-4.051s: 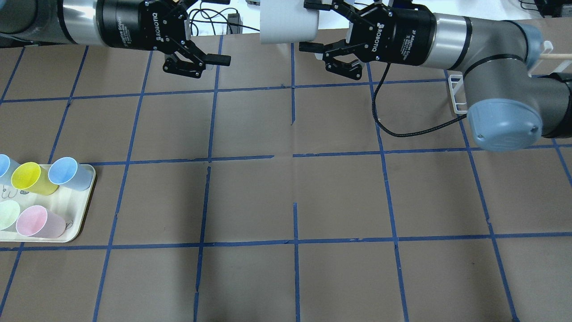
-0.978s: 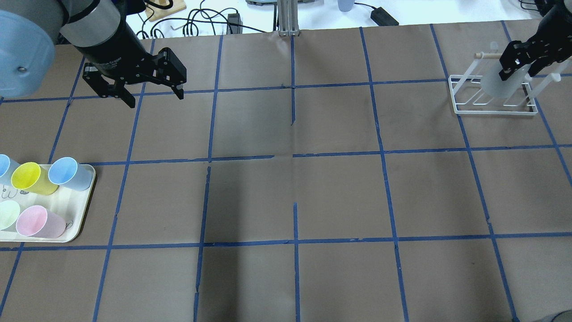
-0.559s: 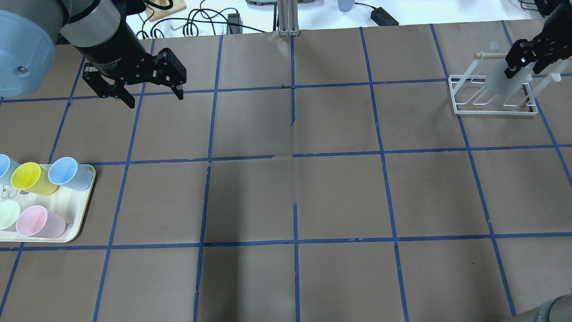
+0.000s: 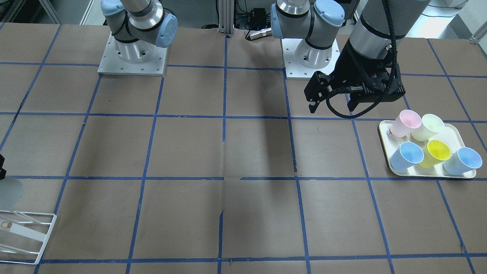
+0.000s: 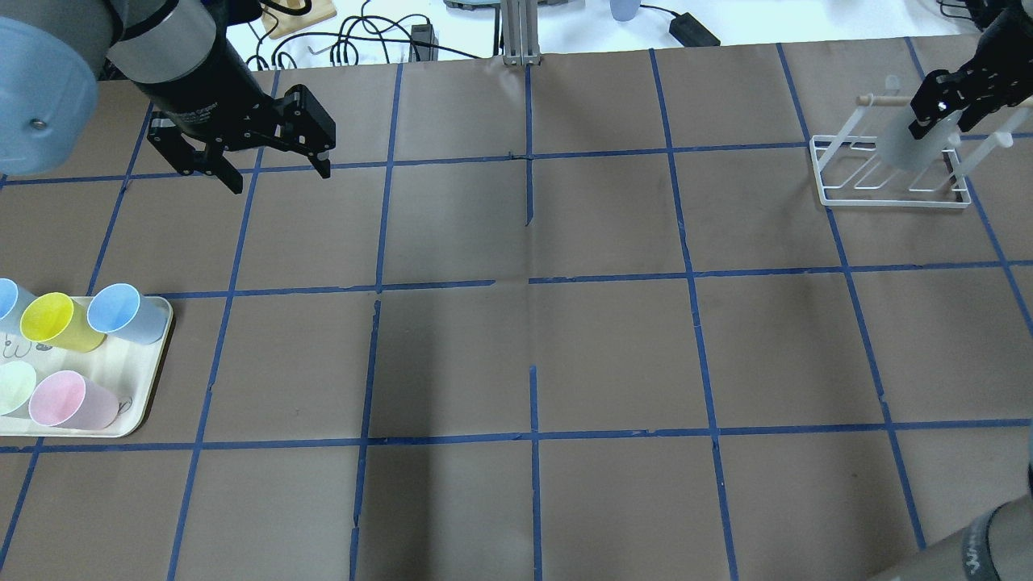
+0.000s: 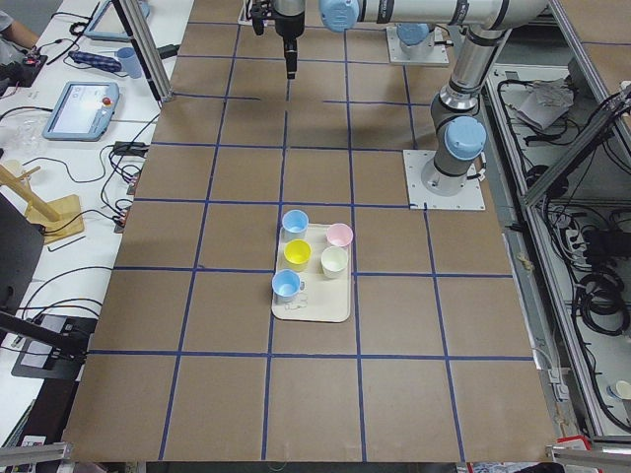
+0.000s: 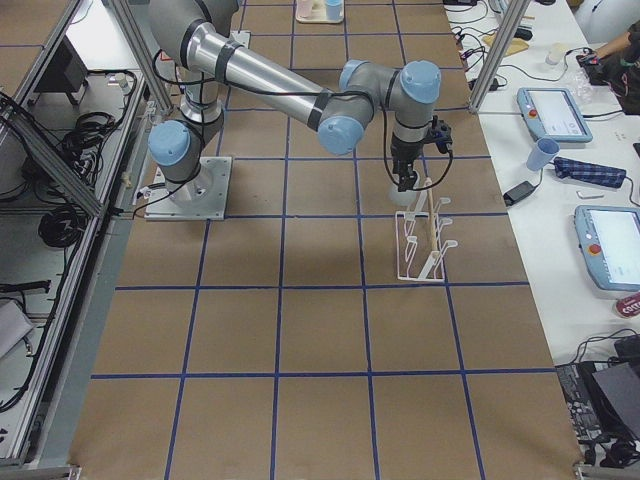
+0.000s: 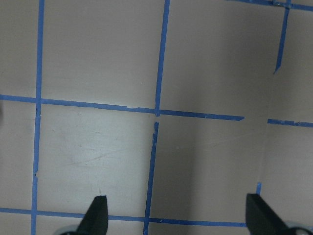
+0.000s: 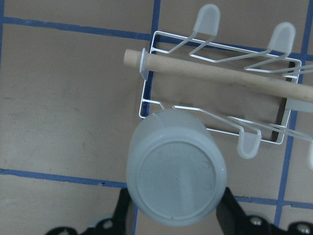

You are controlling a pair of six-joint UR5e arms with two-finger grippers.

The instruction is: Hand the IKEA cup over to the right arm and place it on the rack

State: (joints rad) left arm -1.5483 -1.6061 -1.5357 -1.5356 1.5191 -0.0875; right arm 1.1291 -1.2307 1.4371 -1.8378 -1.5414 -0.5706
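Note:
The IKEA cup (image 5: pixel 900 149), pale grey, hangs bottom-up over a prong of the white wire rack (image 5: pixel 896 204) at the far right. My right gripper (image 5: pixel 940 121) is shut on it. In the right wrist view both black fingers (image 9: pixel 122 210) press the sides of the cup (image 9: pixel 176 181), next to the rack's wooden rod (image 9: pixel 220 73). In the front view the cup (image 4: pixel 8 192) and the rack (image 4: pixel 45 239) sit at the left edge. My left gripper (image 5: pixel 242 165) is open and empty, high over the far left of the table; it is also open in its wrist view (image 8: pixel 178 215).
A cream tray (image 5: pixel 153 379) with several coloured tumblers stands at the left, but at the right in the front view (image 4: pixel 384 144). Brown paper with blue tape lines covers the table. Cables and gear lie beyond the far edge. A right arm joint enters the overhead view's bottom right corner.
Four seconds ago both grippers met at the far middle, the right one holding the cup. The left arm has withdrawn left; the right carried the cup onto the rack, barely moving in the last second.

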